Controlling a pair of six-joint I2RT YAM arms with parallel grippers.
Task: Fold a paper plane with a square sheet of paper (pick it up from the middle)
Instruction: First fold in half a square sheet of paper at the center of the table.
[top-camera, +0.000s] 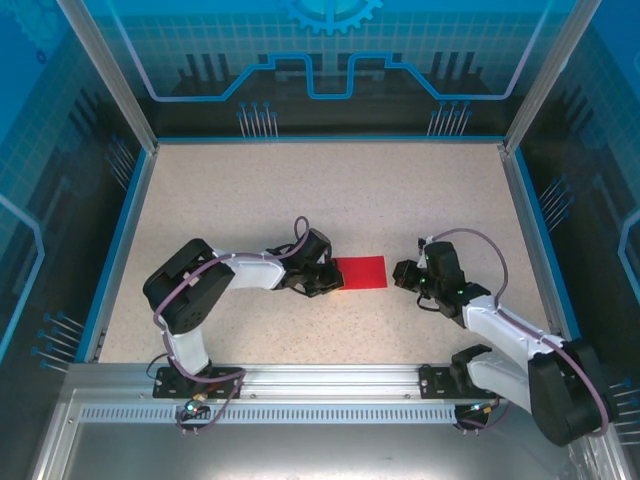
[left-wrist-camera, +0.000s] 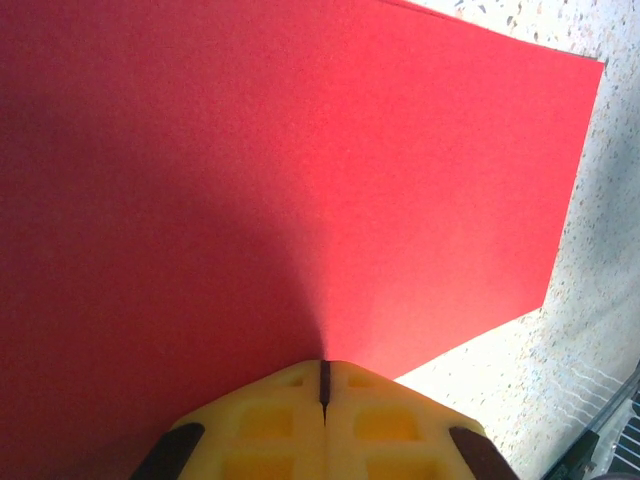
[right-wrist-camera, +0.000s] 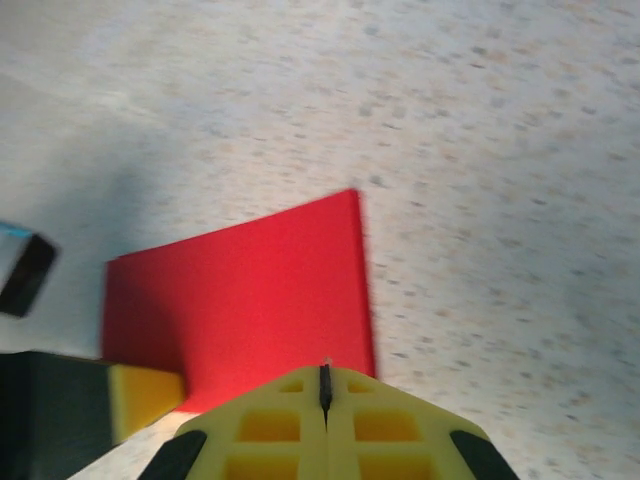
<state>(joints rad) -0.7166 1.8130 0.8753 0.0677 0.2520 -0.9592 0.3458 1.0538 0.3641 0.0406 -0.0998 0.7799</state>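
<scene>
The red sheet of paper (top-camera: 362, 272) is laid flat mid-way across the surface (top-camera: 300, 190), long axis left-right, between both arms. The left tool (top-camera: 333, 282) is closed, tips set at the sheet's left edge; a pinch cannot be confirmed. The right tool (top-camera: 399, 275) is closed, nothing held, just beside the right edge. Open room is left on the far and near sides.

SURFACE: counter (top-camera: 300, 190), speckled beige top, blue edging (top-camera: 318, 139) along left, far and right sides | LOAD: one red sheet of paper (top-camera: 361, 272) lying on it near the middle, outline rectangular from above | CONDITION: sheet's far and right edges straight, visible corners sharp
</scene>
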